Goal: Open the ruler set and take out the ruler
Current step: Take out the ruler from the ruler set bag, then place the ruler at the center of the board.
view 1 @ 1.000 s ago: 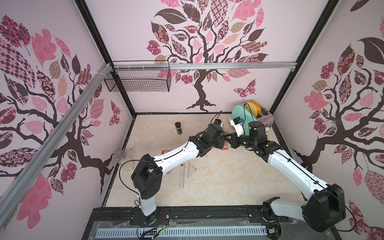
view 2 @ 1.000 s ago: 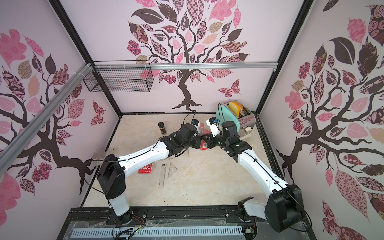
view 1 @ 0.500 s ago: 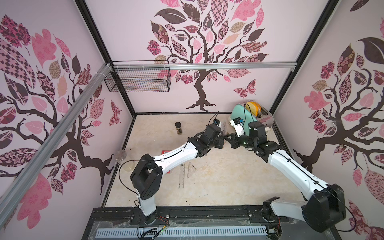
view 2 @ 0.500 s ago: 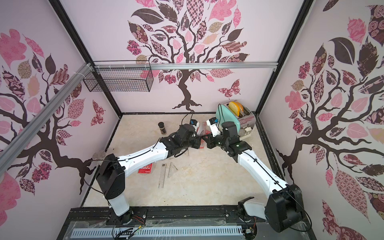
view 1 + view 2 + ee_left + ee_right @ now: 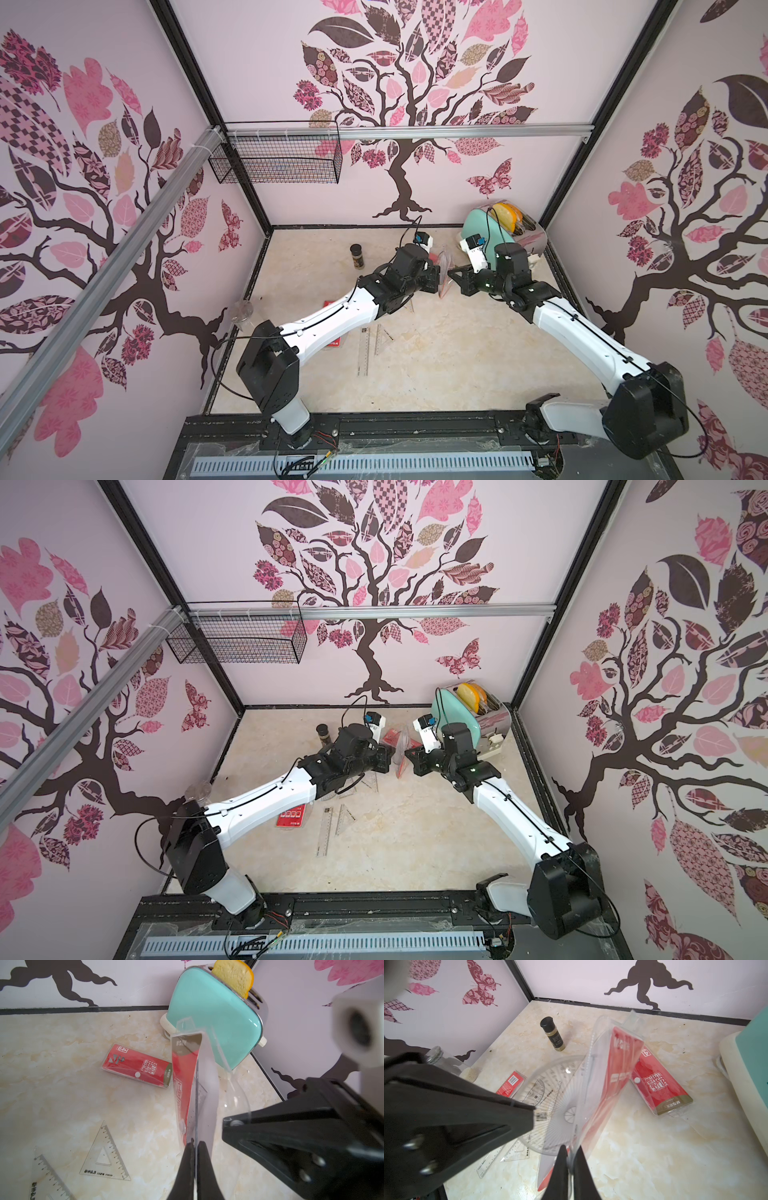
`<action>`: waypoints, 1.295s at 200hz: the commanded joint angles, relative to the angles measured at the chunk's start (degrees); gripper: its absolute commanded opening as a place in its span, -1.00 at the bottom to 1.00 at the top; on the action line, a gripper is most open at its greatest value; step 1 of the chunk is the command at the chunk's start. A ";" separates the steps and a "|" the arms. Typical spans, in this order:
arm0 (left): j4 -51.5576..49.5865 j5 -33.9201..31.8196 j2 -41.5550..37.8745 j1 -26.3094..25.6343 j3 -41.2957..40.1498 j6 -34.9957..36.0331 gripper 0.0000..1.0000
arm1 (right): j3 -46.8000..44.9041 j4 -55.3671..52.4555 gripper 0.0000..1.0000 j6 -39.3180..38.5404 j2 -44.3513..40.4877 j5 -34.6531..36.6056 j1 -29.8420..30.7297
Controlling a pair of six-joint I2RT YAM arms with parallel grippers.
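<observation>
At the far left edge of the marbled beige tabletop [image 5: 457,374] I see a clear glass jar [image 5: 242,309], and farther back a small brown spice bottle with a black cap [image 5: 357,255] standing upright. Under my left arm lies a flat red packet [image 5: 292,814]. Just beside it, a clear straight ruler [image 5: 363,353] and a clear triangular set square [image 5: 380,343] rest flat on the table.

Moving right, the left gripper [image 5: 195,1145] has its black fingers pressed together on the thin edge of a clear protractor. The clear plastic ruler-set pouch with a red card insert [image 5: 186,1084] is held up off the table between both arms. The right gripper [image 5: 571,1152] faces the left one and pinches the pouch's clear film. The clear semicircular protractor [image 5: 560,1095] shows against the pouch; I cannot tell whether it sits inside.

Below the pouch, a second red ruler-set packet [image 5: 137,1068] lies flat, near the mint-green toaster [image 5: 214,1018] holding a bread slice [image 5: 234,974].
</observation>
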 commanded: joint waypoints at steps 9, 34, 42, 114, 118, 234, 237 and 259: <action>0.95 3.81 -3.95 1.05 -2.22 -0.52 -1.00 | 0.77 0.89 -1.00 -0.27 1.27 2.97 -0.30; 2.24 8.45 -7.15 2.77 -4.46 -1.47 -1.00 | 0.86 0.80 -1.00 -0.40 1.80 4.14 -0.35; 2.37 8.95 -8.15 3.24 -5.14 -1.51 -1.00 | 0.82 0.57 -1.00 -0.38 1.80 4.57 -0.35; 5.76 15.11 -2.72 8.72 -9.77 -4.03 -1.00 | 0.50 -1.26 -1.00 -0.86 -1.68 6.01 -0.30; 6.49 15.48 -1.79 8.81 -9.90 -4.41 -1.00 | 0.50 -1.43 -1.00 -0.87 -1.95 6.06 -0.30; 15.87 29.14 21.14 14.85 -5.02 -12.03 -1.00 | 0.29 -3.86 -1.00 -1.31 -8.98 6.28 -0.26; 16.06 29.56 21.58 14.90 -4.76 -12.20 -1.00 | 0.30 -3.83 -1.00 -1.31 -8.96 6.27 -0.30; 16.93 31.92 23.96 15.28 -3.82 -13.59 -1.00 | 0.28 -3.94 -1.00 -1.46 -8.61 6.41 -0.31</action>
